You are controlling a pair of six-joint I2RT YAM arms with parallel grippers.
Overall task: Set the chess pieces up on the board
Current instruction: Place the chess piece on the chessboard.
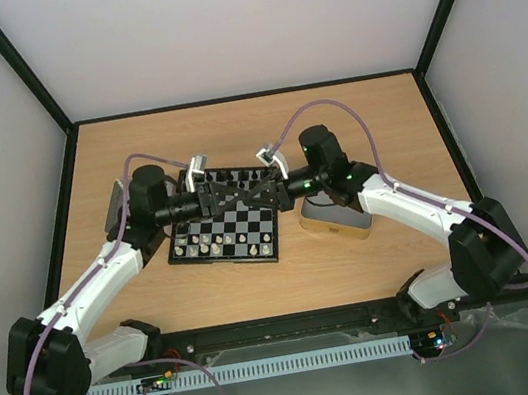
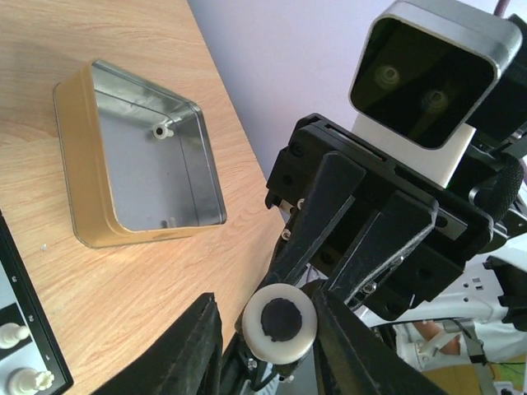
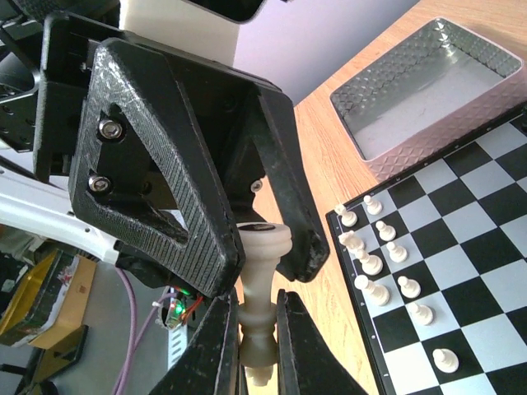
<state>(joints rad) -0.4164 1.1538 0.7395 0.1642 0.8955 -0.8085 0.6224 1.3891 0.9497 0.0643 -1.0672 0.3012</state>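
Observation:
My right gripper [image 3: 257, 350] is shut on the neck of a cream chess piece [image 3: 263, 271], held in the air over the board [image 1: 250, 232]. The piece's round base with its black felt [image 2: 278, 322] lies between the fingers of my left gripper [image 2: 268, 350], which is open: one finger [image 2: 350, 346] is next to the base and the other [image 2: 193, 350] stands off it. In the top view both grippers, left [image 1: 229, 201] and right [image 1: 261, 194], meet above the board. Several white pieces [image 3: 372, 265] stand on the board's [image 3: 469, 247] near rows.
A gold-sided tin [image 2: 86, 189] on the wood right of the board holds one small white piece [image 2: 161, 130]; it also shows in the top view [image 1: 336, 216]. A grey patterned metal tray [image 3: 428, 90] lies past the board's left side. Black pieces [image 1: 225, 176] line the far rows.

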